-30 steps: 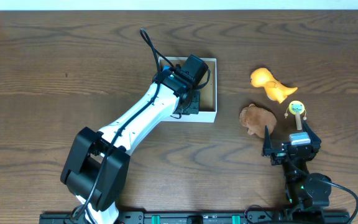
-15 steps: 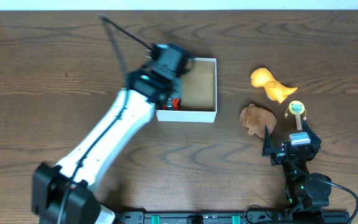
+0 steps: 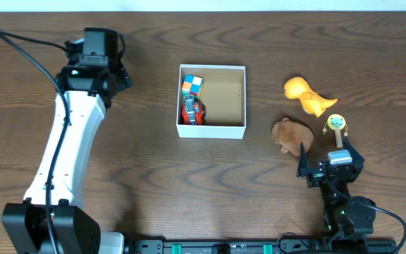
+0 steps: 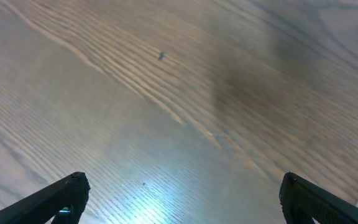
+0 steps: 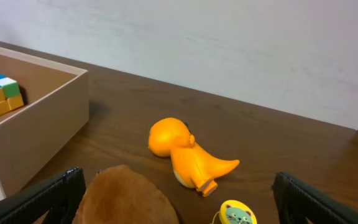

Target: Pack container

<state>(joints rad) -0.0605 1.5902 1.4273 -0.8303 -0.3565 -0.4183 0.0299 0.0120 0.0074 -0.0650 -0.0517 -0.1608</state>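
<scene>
Overhead, the square, shallow white cardboard box with a tan-brown inside [image 3: 225, 106] sits on the brown wooden desk [image 3: 189, 190], slightly toward 12 o'clock from the middle. Its opening faces up. Its walls run 12-to-6 and 3-to-9, square to the desk edges, and it is too nearly square to show a long axis.

A multicoloured patchwork cube [image 3: 192, 86] lies in the box's 11 o'clock corner. A red-and-dark toy [image 3: 192, 111] lies beside the cube against the 9 o'clock wall, its shape hard to make out. The 3 o'clock half is bare tan floor.

At 3 o'clock of the box lies an orange plastic dinosaur [image 3: 307, 94], tail toward 4 o'clock. A brown furry toy [image 3: 291, 134] lies at 4 o'clock, with a small yellow disc with a green face [image 3: 337, 123] just beside it.

The left pincer [image 4: 182, 199] is well off at 9 o'clock of the box, fingers spread wide with wood grain between them. The right pincer [image 3: 330, 158], at 6 o'clock of the toys, also stands wide and holds nothing.

From the right wrist, the box is cut off at the left edge, and the brown toy and disc at the bottom.
</scene>
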